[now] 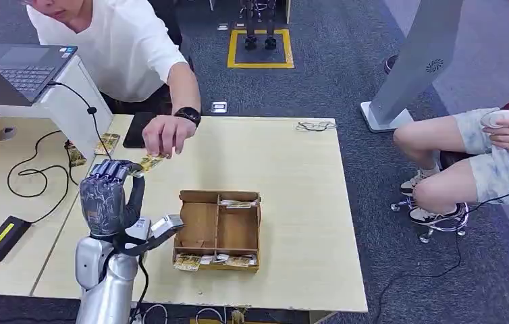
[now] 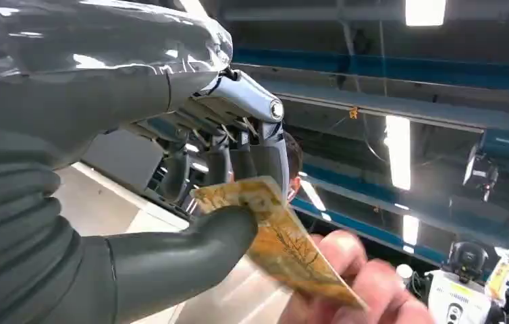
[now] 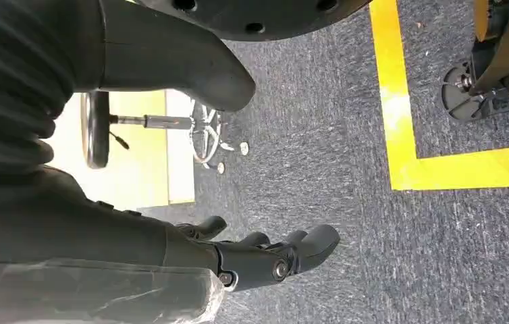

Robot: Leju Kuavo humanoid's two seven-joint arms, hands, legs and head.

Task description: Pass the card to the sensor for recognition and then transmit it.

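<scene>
Card (image 2: 280,243) pinched in left hand (image 1: 109,197), person's hand (image 1: 164,135) gripping it

Pale wooden table (image 1: 292,169) with cardboard box (image 1: 217,230), black phone (image 1: 136,130), cables (image 1: 32,172).

Matt cardboard box (image 1: 217,229); smooth pale wooden table (image 1: 292,175); rough carpet floor (image 1: 346,61).

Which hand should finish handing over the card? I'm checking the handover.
Left. The left hand already pinches the card, which the person's hand is grasping. The right hand hangs over the floor, holding nothing.
</scene>
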